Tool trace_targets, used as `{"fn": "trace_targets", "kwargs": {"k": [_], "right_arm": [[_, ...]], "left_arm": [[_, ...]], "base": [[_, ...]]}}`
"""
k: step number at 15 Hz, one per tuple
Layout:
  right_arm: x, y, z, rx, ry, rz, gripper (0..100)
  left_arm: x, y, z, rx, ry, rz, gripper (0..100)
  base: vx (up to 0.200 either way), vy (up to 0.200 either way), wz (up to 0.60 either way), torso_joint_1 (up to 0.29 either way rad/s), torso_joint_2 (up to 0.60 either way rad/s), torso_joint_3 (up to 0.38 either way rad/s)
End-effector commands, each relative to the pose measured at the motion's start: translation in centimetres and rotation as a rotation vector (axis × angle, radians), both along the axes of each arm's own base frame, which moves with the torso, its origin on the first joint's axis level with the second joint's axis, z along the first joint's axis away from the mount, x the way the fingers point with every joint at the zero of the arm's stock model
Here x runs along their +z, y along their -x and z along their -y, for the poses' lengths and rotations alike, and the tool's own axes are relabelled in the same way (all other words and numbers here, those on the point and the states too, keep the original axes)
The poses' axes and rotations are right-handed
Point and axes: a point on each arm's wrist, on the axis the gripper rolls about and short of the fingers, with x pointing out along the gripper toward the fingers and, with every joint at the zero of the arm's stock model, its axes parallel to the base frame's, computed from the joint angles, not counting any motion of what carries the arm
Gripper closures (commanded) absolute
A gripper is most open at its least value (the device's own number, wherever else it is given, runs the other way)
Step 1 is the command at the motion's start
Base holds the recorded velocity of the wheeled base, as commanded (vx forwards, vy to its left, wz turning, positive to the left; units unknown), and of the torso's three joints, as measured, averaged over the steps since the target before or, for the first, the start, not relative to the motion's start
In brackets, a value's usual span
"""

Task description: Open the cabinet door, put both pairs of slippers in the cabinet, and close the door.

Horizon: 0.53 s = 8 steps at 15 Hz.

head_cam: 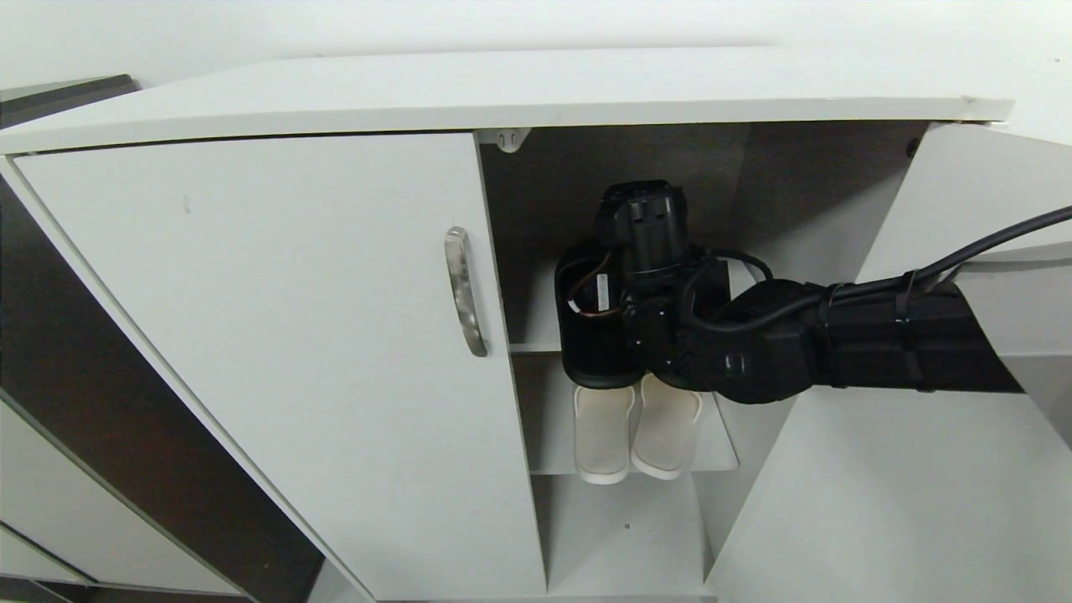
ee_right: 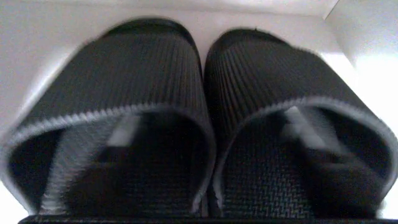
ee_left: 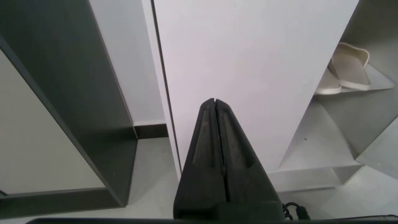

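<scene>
The white cabinet [head_cam: 502, 88] has its right door [head_cam: 913, 494] swung open and its left door [head_cam: 276, 335] shut. My right gripper [head_cam: 643, 219] is inside the open compartment above the upper shelf [head_cam: 534, 345], right at a pair of black ribbed slippers [ee_right: 124, 81] lying side by side. One black slipper [head_cam: 590, 335] overhangs that shelf's front edge. A pair of white slippers [head_cam: 636, 427] rests on the shelf below [head_cam: 722, 459], heels outward. My left gripper [ee_left: 214, 106] is shut with nothing in it, low down in front of the shut left door [ee_left: 249, 68].
The left door carries a metal handle [head_cam: 465, 289]. A dark wooden unit [head_cam: 100, 402] stands close against the cabinet's left side. The open right door juts out toward me beside my right arm. The bottom compartment [head_cam: 620, 536] has bare floor.
</scene>
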Motion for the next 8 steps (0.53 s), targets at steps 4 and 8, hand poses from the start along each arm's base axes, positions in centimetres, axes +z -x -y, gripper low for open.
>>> {"fn": "trace_targets", "kwargs": {"k": [4, 8], "right_arm": [[1.4, 4.0, 0.9, 0.045, 0.002, -0.003, 0], [2.1, 7.4, 1.8, 0.083, -0.024, 0.022, 0]], "left_arm": [[0.0, 0.0, 0.0, 0.0, 0.0, -0.001, 100], [0.0, 0.0, 0.0, 0.0, 0.0, -0.001, 100]], "base": [[0.0, 0.0, 0.0, 0.0, 0.0, 0.0], [0.0, 0.0, 0.0, 0.0, 0.0, 0.0]]}}
